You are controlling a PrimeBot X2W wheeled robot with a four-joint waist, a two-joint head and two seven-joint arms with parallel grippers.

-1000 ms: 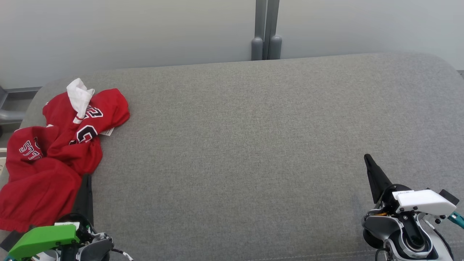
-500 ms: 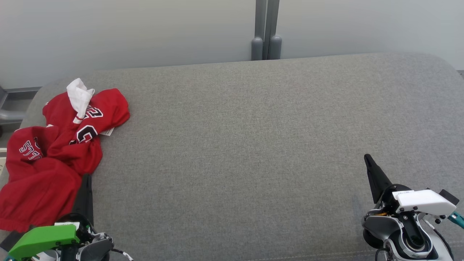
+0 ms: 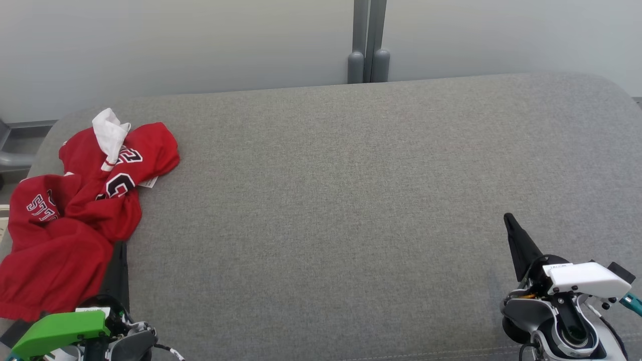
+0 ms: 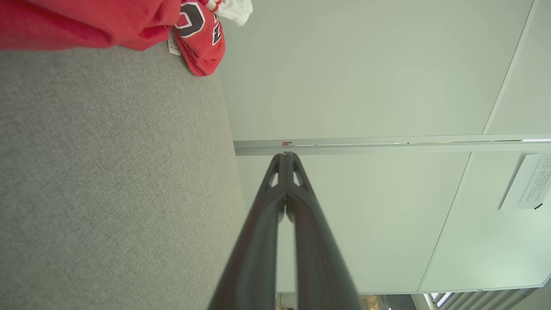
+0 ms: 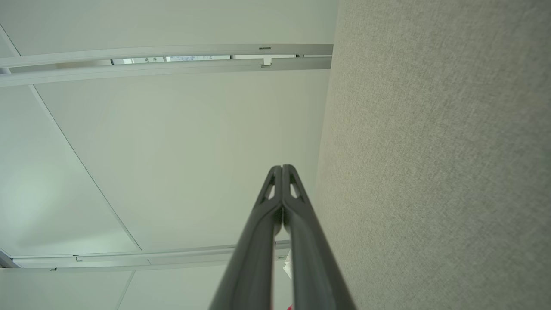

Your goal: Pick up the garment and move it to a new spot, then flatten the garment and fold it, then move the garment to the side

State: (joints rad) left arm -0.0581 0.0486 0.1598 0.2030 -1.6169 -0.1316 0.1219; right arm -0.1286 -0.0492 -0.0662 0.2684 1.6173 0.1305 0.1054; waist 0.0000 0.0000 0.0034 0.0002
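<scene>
The garment (image 3: pixel 75 220) is a red jersey with white trim and black-and-white lettering, lying crumpled at the far left of the grey upholstered surface (image 3: pixel 326 200). My left gripper (image 3: pixel 120 245) sits at the lower left, shut and empty, its dark fingers right beside the garment's near right edge. In the left wrist view the shut fingertips (image 4: pixel 287 156) point past the surface's edge, with the garment (image 4: pixel 107 21) at the top left. My right gripper (image 3: pixel 507 216) rests at the lower right, shut and empty, far from the garment; its closed tips (image 5: pixel 282 167) show in the right wrist view.
A pale wall runs behind the surface, with a grey vertical post (image 3: pixel 367 45) at the back middle. The surface's left end curves down beside the garment. Its wide grey middle lies between the two grippers.
</scene>
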